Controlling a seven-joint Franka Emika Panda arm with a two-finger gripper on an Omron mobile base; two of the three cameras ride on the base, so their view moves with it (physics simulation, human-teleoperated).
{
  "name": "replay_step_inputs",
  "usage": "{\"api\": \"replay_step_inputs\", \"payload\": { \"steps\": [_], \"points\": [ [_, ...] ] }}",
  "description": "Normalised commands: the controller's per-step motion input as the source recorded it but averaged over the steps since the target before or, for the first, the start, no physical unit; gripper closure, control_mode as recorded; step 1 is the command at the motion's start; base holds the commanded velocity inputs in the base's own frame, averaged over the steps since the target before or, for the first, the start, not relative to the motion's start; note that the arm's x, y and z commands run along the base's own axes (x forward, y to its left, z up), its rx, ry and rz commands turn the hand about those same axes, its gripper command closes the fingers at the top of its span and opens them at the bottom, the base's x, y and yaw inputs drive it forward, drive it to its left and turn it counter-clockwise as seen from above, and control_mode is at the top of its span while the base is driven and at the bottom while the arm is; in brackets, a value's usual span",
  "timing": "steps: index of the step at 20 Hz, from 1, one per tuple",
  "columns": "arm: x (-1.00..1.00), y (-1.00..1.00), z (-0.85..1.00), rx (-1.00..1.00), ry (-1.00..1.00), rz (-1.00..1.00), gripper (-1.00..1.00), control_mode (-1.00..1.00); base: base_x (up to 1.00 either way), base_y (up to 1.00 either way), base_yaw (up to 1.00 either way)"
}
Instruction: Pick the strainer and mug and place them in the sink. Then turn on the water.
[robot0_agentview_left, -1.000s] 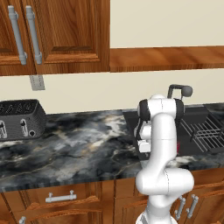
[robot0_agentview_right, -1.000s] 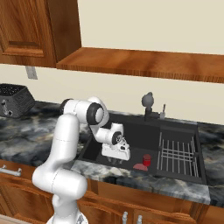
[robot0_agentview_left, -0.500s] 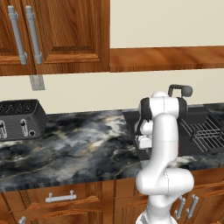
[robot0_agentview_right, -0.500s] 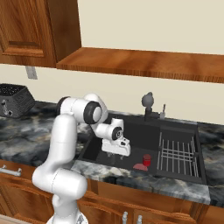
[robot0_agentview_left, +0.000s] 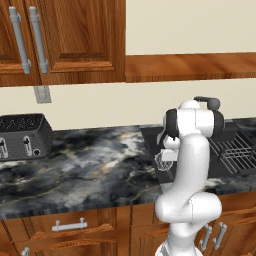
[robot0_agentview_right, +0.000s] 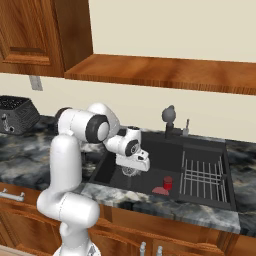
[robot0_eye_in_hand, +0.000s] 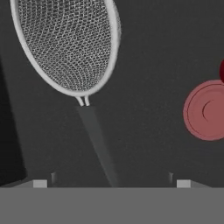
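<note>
Claw (robot0_eye_in_hand: 111, 181) stands wide, gripping nothing — poised low inside the sink (robot0_agentview_right: 210, 192). The strainer (robot0_eye_in_hand: 68, 43) lies on the black basin floor just beyond the fingertips (robot0_eye_in_hand: 40, 183), released.

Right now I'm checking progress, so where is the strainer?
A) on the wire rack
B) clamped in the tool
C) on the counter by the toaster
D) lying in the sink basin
D: the strainer lies on the dark sink floor, free of the open tool.
</note>
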Motion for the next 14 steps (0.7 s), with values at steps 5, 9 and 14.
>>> {"api": "replay_step_inputs", "payload": {
  "steps": [5, 9, 14],
  "points": [
    [-0.36, 0.00, 0.53, 0.00, -0.22, 0.00, -1.00, -1.00, 0.00, 0.00, 0.00],
    [-0.48, 0.00, 0.42, 0.00, -0.23, 0.04, -1.00, -1.00, 0.00, 0.00, 0.00],
    [-0.50, 0.00, 0.57, 0.00, -0.22, 0.03, -1.00, -1.00, 0.00, 0.00, 0.00]
  ]
}}
